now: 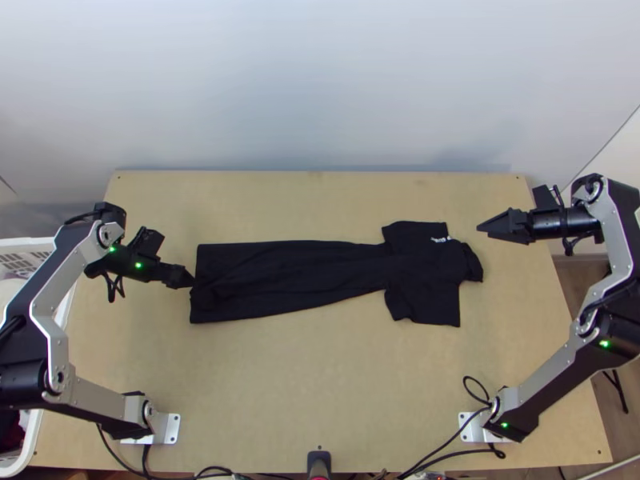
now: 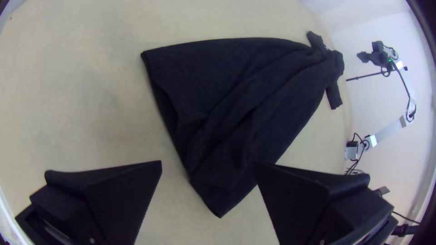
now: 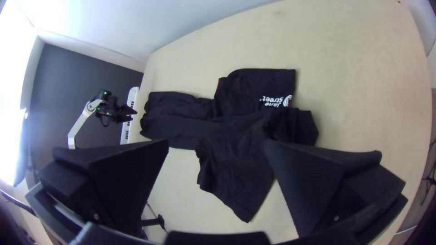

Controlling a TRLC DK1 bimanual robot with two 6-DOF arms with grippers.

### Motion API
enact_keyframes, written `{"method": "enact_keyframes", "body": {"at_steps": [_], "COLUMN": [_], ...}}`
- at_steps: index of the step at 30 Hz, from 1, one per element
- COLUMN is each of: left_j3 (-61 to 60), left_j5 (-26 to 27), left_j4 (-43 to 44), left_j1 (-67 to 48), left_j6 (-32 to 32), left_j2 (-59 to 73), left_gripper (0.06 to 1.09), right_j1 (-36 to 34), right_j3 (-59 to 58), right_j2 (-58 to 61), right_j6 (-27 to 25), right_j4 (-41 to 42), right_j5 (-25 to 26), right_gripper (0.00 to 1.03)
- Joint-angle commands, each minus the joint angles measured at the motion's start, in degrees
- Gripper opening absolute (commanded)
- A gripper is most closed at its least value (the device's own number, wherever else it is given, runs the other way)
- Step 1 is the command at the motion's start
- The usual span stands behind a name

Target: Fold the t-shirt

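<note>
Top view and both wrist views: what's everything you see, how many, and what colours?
T-shirt: one, black, white print, across table
Table: one, light wood, underneath
Basket: one, white, beside table's left
Cloth: some, dark, inside basket
Cables: several, black, near arm bases
Small device: one, dark, middle of near edge
Wall: one, pale, behind table
Arms: two, silver-grey and black, either side
Left gripper: one, black, open, near hem
Right gripper: one, black, open, near collar

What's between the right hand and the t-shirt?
Bare wooden tabletop: the top view shows a short, uncovered stretch between the right hand and the t-shirt.
</note>
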Motion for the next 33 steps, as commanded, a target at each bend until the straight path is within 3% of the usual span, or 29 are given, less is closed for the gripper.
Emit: {"method": "enact_keyframes", "body": {"at_steps": [1, 8, 27, 33], "left_j3": [0.1, 1.0, -1.0, 0.0], "left_j5": [2.4, 8.0, 7.0, 9.9], "left_j4": [0.6, 0.8, 8.5, 8.5], "left_j1": [0.7, 0.0, -0.7, -1.1], "left_j6": [-4.3, -4.7, -4.8, -5.3], "left_j2": [2.8, 6.6, 13.4, 15.2], "left_gripper": [1.04, 1.04, 1.03, 1.01], "right_j1": [-0.3, -1.2, -1.1, -1.1], "right_j3": [-3.4, -4.1, -8.6, -10.4], "right_j2": [-4.7, -6.6, -12.1, -13.7], "right_j6": [-1.6, -2.1, -2.3, -2.2], "right_j4": [-1.5, -2.2, -2.2, -2.2], "right_j5": [0.1, 0.1, 0.0, 0.0], "right_gripper": [0.99, 0.99, 0.99, 0.99]}}
